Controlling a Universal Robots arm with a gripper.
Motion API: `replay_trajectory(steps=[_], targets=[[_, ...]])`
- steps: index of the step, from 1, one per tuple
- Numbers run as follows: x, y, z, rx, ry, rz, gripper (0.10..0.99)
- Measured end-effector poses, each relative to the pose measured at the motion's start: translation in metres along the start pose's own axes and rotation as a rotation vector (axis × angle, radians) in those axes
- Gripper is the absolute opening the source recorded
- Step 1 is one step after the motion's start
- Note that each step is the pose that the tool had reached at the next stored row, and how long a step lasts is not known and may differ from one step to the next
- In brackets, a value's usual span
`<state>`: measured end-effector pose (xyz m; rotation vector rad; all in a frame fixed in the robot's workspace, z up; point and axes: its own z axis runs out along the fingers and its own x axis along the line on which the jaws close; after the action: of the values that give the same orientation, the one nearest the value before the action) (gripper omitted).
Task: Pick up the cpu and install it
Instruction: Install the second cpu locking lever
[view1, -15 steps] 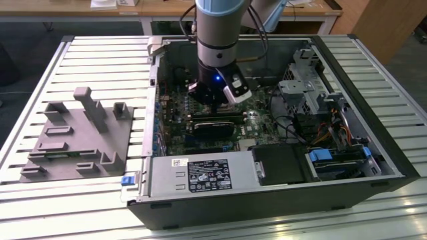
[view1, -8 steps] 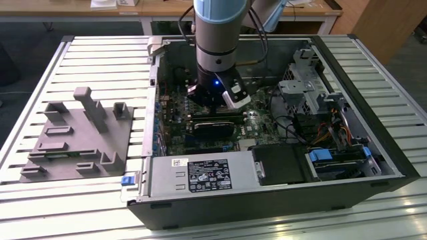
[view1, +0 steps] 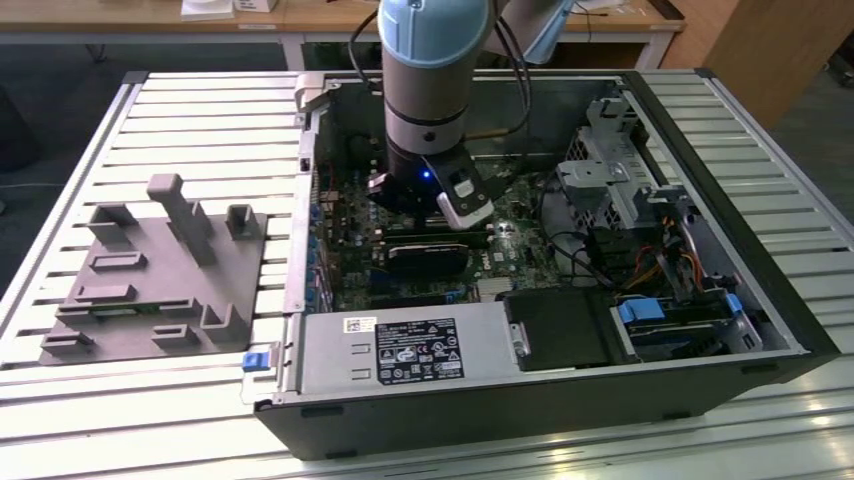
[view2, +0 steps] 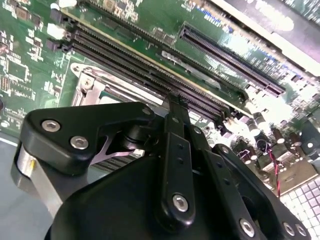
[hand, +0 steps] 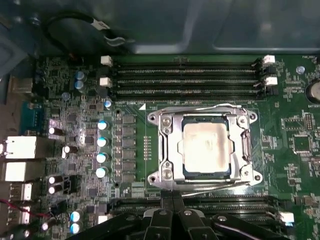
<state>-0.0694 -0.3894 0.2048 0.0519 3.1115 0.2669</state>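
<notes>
The cpu (hand: 206, 148) already lay flat inside the metal-framed socket (hand: 163, 150) on the motherboard (hand: 80, 125), so it was seated in its place. The gripper (hand: 172, 212) hovered just beside the socket, its fingers (hand: 166, 202) pressed together and holding nothing.

Slatted table (view1: 160, 120) bears computer case (view1: 534, 400) (open), grey tray (view1: 147, 270).

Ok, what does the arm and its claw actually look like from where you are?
The arm is a thick cylinder, pale blue above and silvery grey below, with dark cables running down behind it. A small blue light glows near its wrist, beside a white-and-black module. The claw is matte black, built from flat linkage bars joined with silver screws, narrowing to slim fingers.
</notes>
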Motion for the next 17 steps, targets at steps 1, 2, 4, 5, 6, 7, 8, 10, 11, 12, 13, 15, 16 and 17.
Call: replay_trajectory(steps=[1,2,4,5,6,7,8,10,11,12,13,15,16,17], targets=[[0.0003,-0.0002,0.0008,-0.007,0.0001,0.0,0.106],[0.0004,-0.0005,0.0018,-0.013,0.0001,0.0,0.106],[0.0007,-0.0013,0.004,-0.021,0.0004,0.0,0.106],[0.0011,-0.0017,0.0049,-0.026,0.0006,0.001,0.106],[0.0015,-0.002,0.0055,-0.032,0.0007,0.001,0.106],[0.0023,-0.0023,0.006,-0.04,0.0011,0.001,0.106],[0.0032,-0.0026,0.0064,-0.047,0.0014,0.0,0.106],[0.0049,-0.0033,0.0075,-0.064,0.0021,0.0,0.106],[0.0058,-0.0037,0.0081,-0.07,0.0024,0.0,0.106],[0.0067,-0.0041,0.0088,-0.077,0.0026,0.0,0.106],[0.0079,-0.0044,0.0095,-0.081,0.0028,-0.001,0.106],[0.0104,-0.0049,0.0108,-0.091,0.0032,-0.001,0.106],[0.0115,-0.0051,0.0115,-0.096,0.0034,-0.002,0.106],[0.0124,-0.0052,0.012,-0.1,0.0037,-0.002,0.106]])
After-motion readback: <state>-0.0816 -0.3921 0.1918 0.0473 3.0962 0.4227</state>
